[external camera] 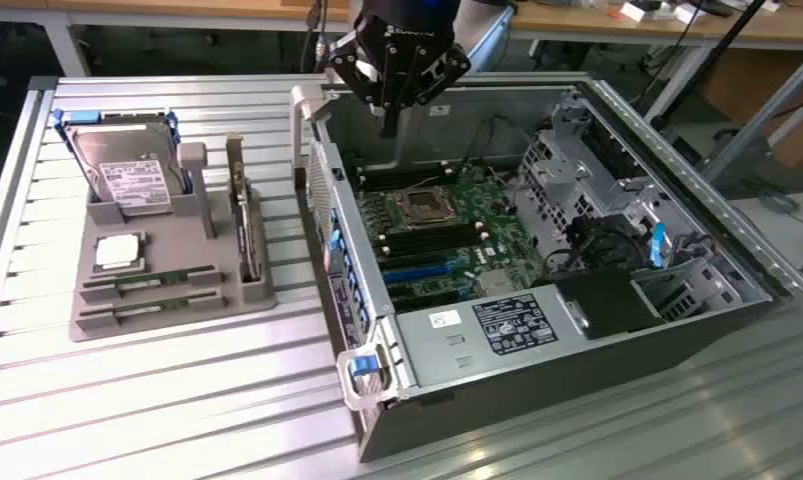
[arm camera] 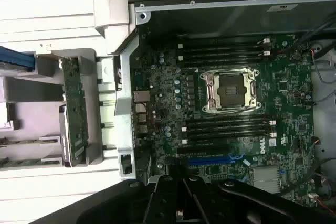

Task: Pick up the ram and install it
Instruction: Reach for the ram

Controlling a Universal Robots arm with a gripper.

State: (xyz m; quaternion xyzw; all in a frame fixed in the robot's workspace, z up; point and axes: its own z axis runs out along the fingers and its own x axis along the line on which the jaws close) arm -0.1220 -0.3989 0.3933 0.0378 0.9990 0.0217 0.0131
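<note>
Task not yet begun: nothing picked, nothing installed. Gripper (external camera: 389, 120) over open computer case (external camera: 721, 300), jaws closed, holding nothing. Two sticks counted in grey holder (external camera: 174, 245) on worktop (external camera: 174, 400): first ram stick (external camera: 150, 280), second ram stick (external camera: 148, 305), well apart from gripper. Also one hard drive (external camera: 128, 175), one CPU chip (external camera: 118, 250), one expansion card (external camera: 245, 225). Motherboard memory slots (arm camera: 226, 127) look empty.

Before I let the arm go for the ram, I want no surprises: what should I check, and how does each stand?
1. Jaws empty: ok.
2. Jaws open for a grasp: not ok, shut.
3. Ram lying in the tray: ok.
4. Memory slots free: ok.
5. Slot latches open: cannot tell.
6. Jaws above the ram: not ok, above the case.
</note>
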